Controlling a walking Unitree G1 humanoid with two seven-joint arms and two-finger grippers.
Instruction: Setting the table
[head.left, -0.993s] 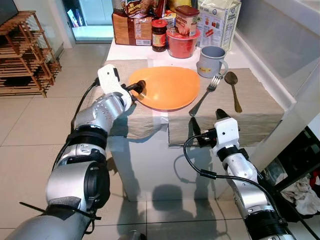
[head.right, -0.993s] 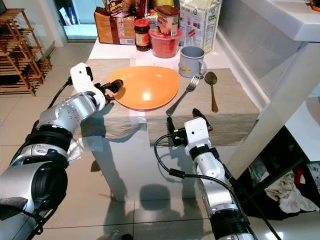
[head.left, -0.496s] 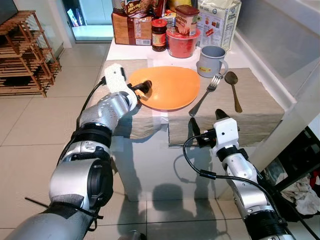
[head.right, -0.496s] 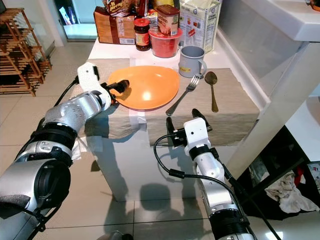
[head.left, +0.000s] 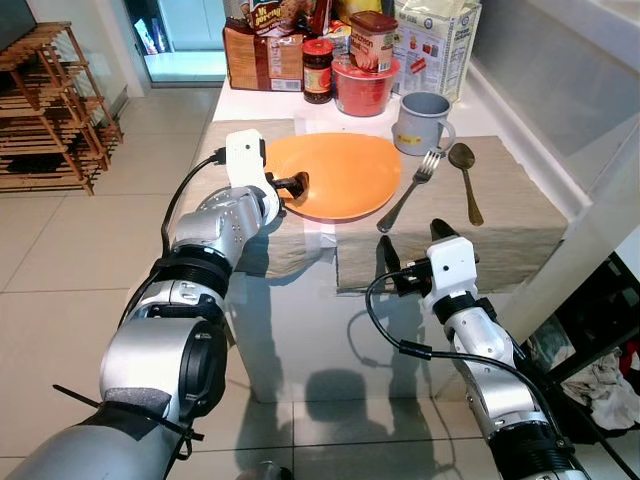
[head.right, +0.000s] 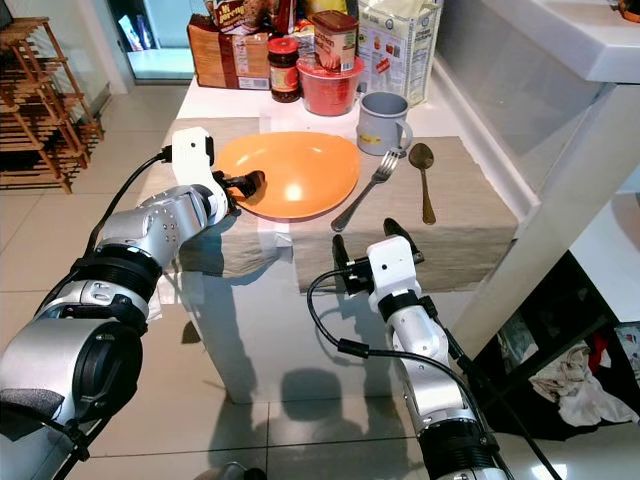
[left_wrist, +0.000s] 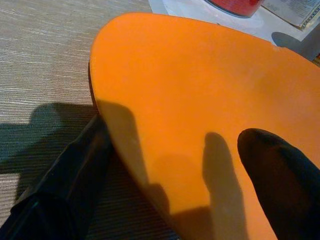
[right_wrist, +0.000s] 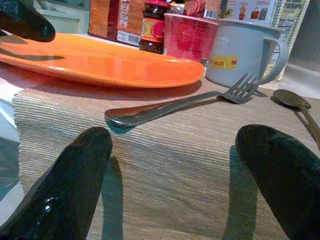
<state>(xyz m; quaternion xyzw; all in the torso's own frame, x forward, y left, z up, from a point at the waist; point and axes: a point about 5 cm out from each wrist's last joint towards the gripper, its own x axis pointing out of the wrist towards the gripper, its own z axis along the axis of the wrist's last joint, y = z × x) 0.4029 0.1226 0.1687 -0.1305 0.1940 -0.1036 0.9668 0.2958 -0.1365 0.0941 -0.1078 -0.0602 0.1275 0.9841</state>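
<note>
Left gripper (head.left: 291, 186) at the plate (head.left: 340, 172), one finger (left_wrist: 280, 175) over the near-left rim, the other (left_wrist: 65, 185) under it, edge between them, not yet gripped. Plate lying on the mats, straddling the seam between left mat (head.left: 215, 150) and right mat (head.left: 500, 215). Fork (head.left: 408, 188) just right of the plate, tines toward the mug (head.left: 422, 122). Spoon (head.left: 465, 178) right of the fork, apart from it. Mug behind both. Red bowl (head.left: 362, 90), jar (head.left: 318, 70), packets at the far end. Right gripper (head.left: 410, 258) hanging at the near edge of the right mat, fingers (right_wrist: 75, 170) spread wide, holding nothing, pointed at the fork handle.
</note>
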